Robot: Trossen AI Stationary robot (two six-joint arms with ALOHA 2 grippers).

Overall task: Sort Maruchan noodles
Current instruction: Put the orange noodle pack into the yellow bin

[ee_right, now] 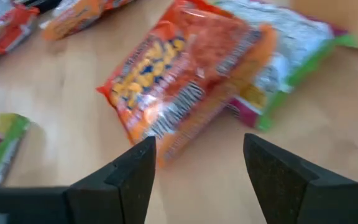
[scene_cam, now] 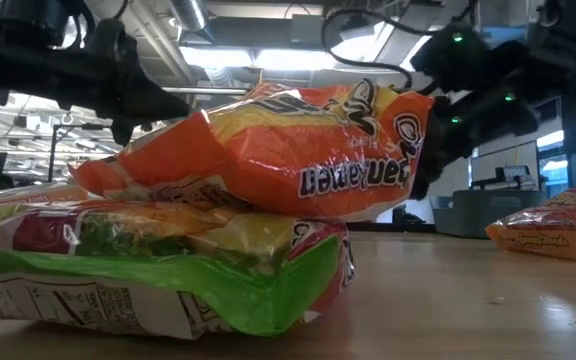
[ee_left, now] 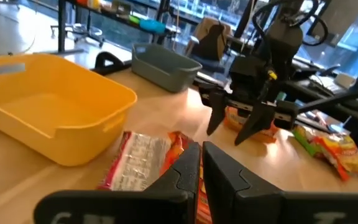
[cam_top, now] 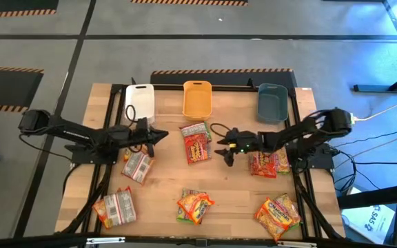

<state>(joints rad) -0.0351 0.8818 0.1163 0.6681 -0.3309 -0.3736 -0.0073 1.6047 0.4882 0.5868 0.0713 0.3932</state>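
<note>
My right gripper point(cam_top: 224, 153) hovers with fingers apart, empty, just beside the red noodle packet point(cam_top: 197, 147) lying on the tabletop point(cam_top: 240, 193) below the orange bin point(cam_top: 197, 98). My left gripper point(cam_top: 163, 135) waits shut.

"Maruchan", upside down, on orange packet point(scene_cam: 308, 150)

The table point(cam_top: 240, 200) is pale wood, smooth and matt with faint grain. The Maruchan noodles point(cam_top: 197, 148) near its centre wear crinkly plastic film, glossy on the orange and red print. The packet at seven o'clock point(cam_top: 116, 207) shows a silvery-white back. The orange bin point(ee_left: 48, 112) at twelve o'clock is smooth plastic with a soft sheen. The right gripper point(ee_right: 197, 162) has matt black plastic-looking fingers.
</note>
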